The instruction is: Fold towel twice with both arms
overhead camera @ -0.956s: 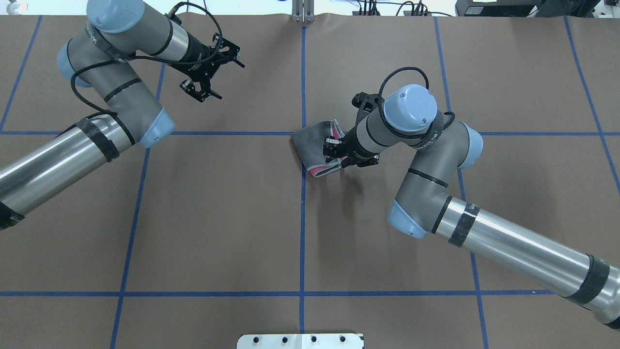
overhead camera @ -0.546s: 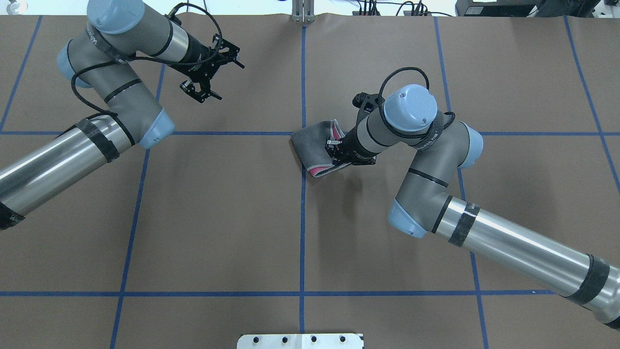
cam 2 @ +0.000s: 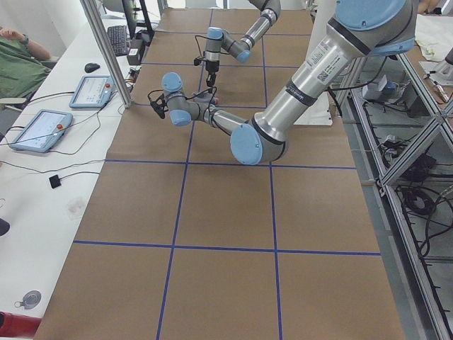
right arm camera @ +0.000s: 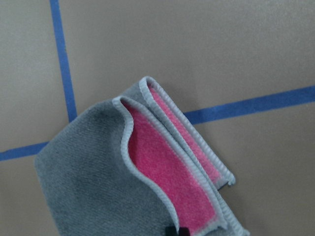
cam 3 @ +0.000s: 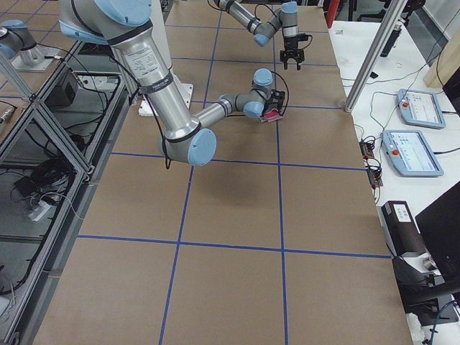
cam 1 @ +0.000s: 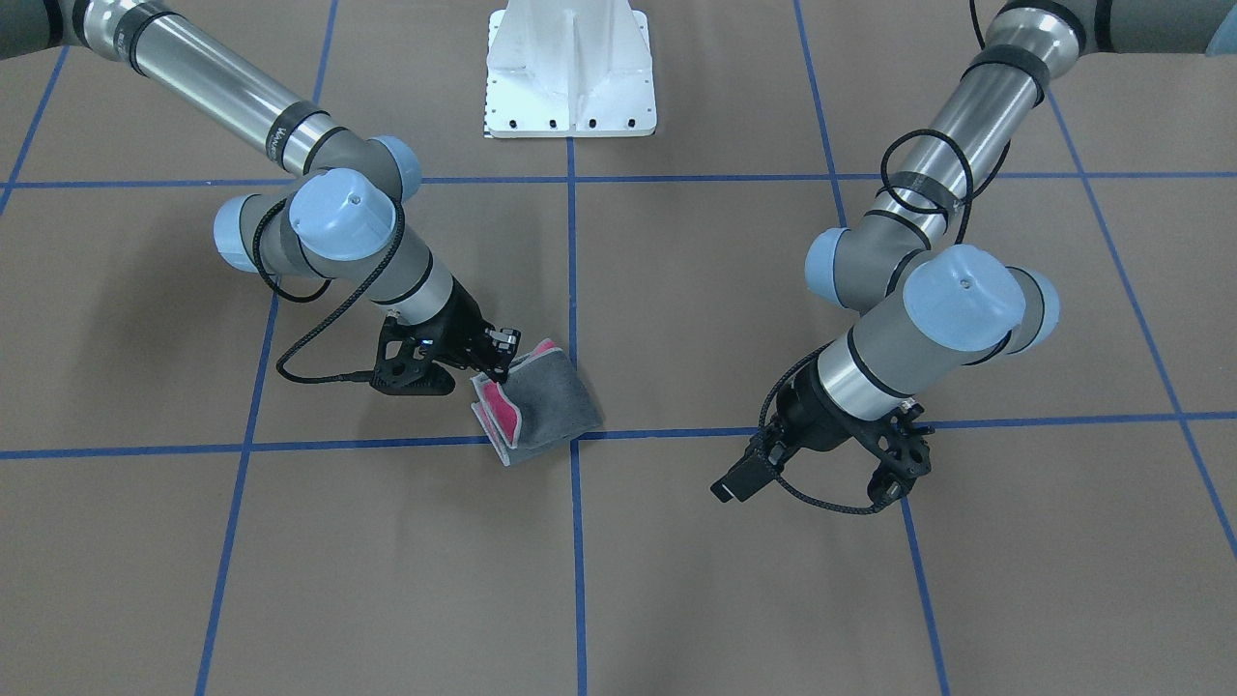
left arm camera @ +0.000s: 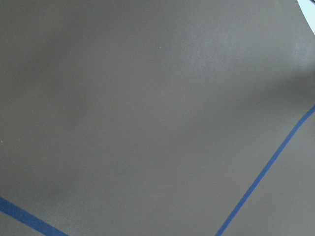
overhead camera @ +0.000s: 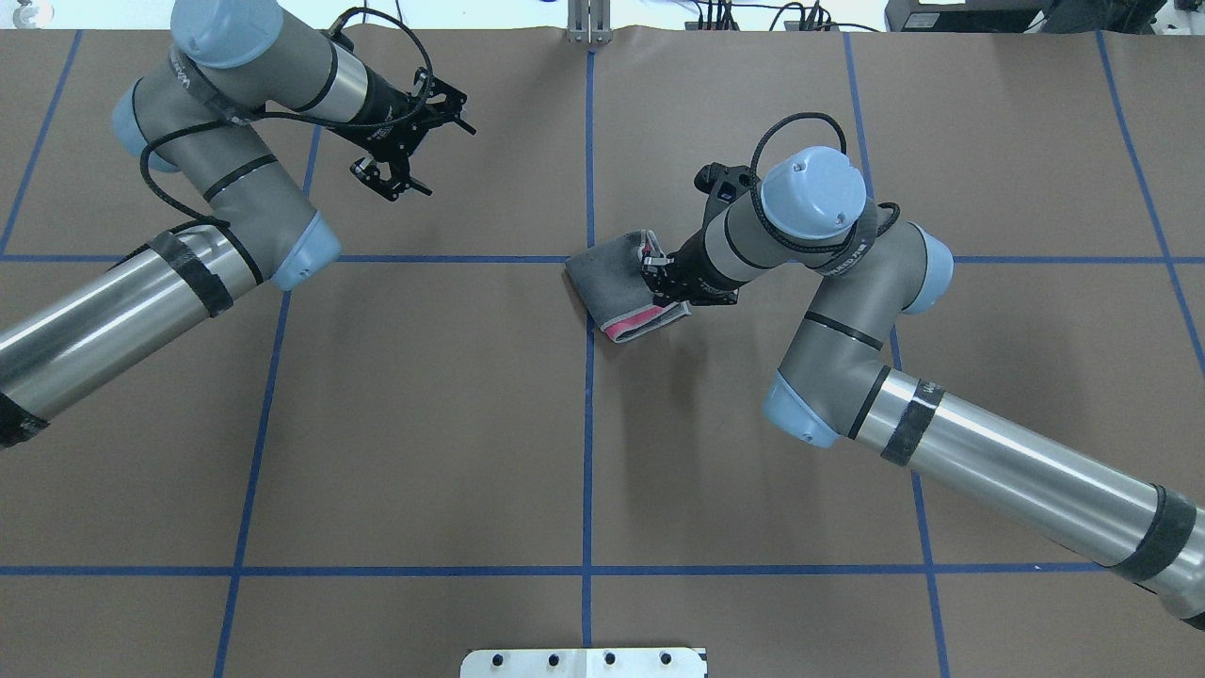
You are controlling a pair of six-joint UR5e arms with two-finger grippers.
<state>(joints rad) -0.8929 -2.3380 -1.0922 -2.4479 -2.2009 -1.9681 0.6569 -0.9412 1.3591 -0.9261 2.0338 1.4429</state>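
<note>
The towel (overhead camera: 607, 282) lies folded near the table's middle, dark grey outside, with pink layers showing at its open edges (cam 1: 551, 406). My right gripper (overhead camera: 661, 280) sits low at the towel's right open edge (cam 1: 498, 356). In the right wrist view its tips (right arm camera: 176, 231) are close together at the curled edge of the top grey layer (right arm camera: 88, 172), so it looks shut on that edge. My left gripper (overhead camera: 391, 179) hangs open and empty above the far left of the table (cam 1: 899, 478), well away from the towel. The left wrist view shows only brown table and blue tape.
Blue tape lines (overhead camera: 588, 424) divide the brown table into squares. The white bolted pedestal base (cam 1: 570, 68) stands at the robot's side. A side table with tablets (cam 2: 92, 91) and a seated person (cam 2: 18, 64) lies beyond the far edge.
My right arm's wrist has shifted up and to the right, and its gripper has moved only slightly at the towel's right edge. The towel and left arm have hardly moved.
</note>
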